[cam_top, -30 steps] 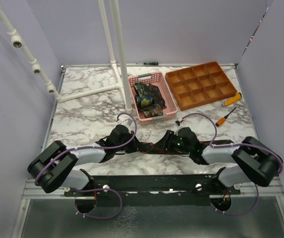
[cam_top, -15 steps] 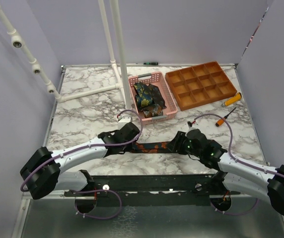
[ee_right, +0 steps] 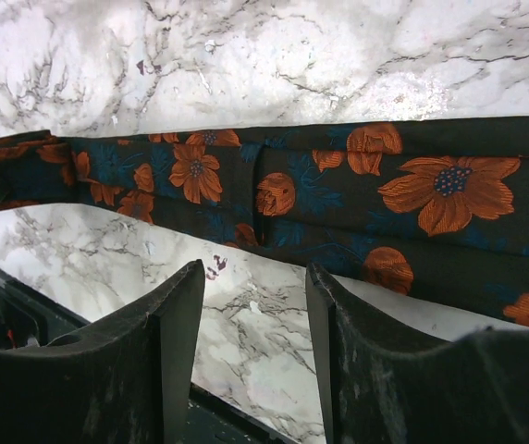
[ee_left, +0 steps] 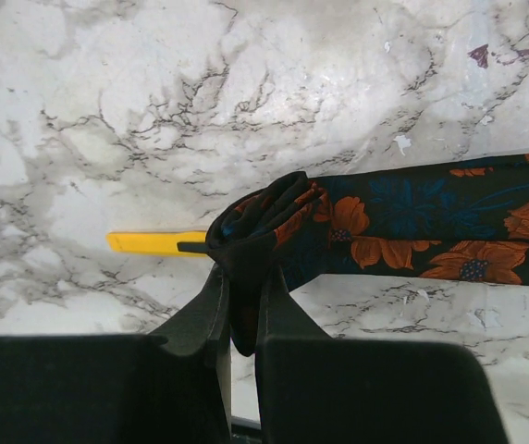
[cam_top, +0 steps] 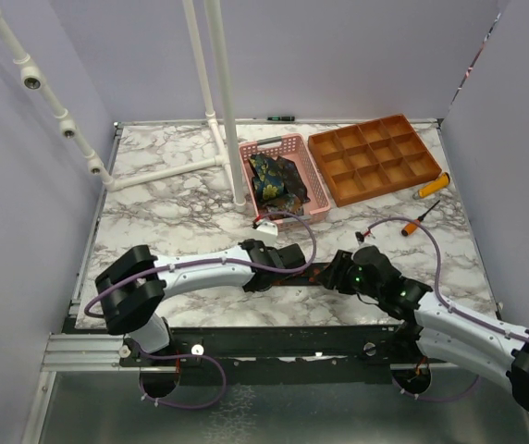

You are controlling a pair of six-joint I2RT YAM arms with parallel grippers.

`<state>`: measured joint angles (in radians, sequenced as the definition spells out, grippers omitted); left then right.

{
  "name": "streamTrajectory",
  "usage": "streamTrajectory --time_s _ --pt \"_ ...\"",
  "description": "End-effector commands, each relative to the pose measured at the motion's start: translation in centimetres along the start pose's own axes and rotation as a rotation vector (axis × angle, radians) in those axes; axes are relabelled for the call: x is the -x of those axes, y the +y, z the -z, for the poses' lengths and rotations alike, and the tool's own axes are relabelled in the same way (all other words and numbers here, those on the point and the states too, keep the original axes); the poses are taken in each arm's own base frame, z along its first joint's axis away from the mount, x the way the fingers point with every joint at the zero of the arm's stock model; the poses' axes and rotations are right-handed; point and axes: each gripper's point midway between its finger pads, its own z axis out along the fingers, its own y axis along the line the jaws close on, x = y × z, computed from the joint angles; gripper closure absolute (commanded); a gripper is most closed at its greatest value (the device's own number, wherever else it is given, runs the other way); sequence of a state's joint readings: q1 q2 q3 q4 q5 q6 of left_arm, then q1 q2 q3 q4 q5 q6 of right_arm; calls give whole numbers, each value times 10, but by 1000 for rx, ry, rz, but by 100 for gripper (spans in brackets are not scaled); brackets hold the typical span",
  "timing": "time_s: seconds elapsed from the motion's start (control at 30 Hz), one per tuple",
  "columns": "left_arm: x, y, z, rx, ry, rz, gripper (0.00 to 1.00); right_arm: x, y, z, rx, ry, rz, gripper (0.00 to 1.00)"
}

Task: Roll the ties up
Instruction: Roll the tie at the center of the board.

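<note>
Since earlier frame, bunched end of dark navy fabric tie with orange flowers point(ee_left: 412, 217) carried slightly leftward; tie lies near-centre on white marble table point(cam_top: 172, 213). Left gripper point(ee_left: 243, 282) clamps loose, crumpled roll. Right gripper point(ee_right: 253, 273) jaws apart, empty, over flat strip. Risk: slack roll could unravel or skew, strip unpinned.

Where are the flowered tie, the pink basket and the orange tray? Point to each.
flowered tie point(ee_left: 412, 217), left wrist view, flat stretch.
pink basket point(cam_top: 278, 141), top view, far rim.
orange tray point(cam_top: 375, 157), top view, centre divider.
</note>
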<state>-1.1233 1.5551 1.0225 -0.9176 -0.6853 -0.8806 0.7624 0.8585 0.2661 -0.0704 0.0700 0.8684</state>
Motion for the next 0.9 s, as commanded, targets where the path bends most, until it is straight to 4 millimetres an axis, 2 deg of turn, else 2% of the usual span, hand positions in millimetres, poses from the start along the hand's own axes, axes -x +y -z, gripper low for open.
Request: streamTrajectory --time_s 0.0,0.3,0.57,0.73,0.87 --pt "5 13 7 164 -40 -99 100 -4 -18 7 -68 -8 -29 48" --pt "10 -42 4 237 -68 -238 100 -21 -46 18 -132 -20 -153 48" --pt "6 -86 -4 196 -66 -265 99 -25 -59 22 -185 -38 -251 47" --pt "2 -98 -6 143 -56 -240 58 -27 -59 22 -184 -27 -249 47" --pt "5 -103 -1 96 -56 -212 39 -27 -59 21 -190 -21 -239 47"
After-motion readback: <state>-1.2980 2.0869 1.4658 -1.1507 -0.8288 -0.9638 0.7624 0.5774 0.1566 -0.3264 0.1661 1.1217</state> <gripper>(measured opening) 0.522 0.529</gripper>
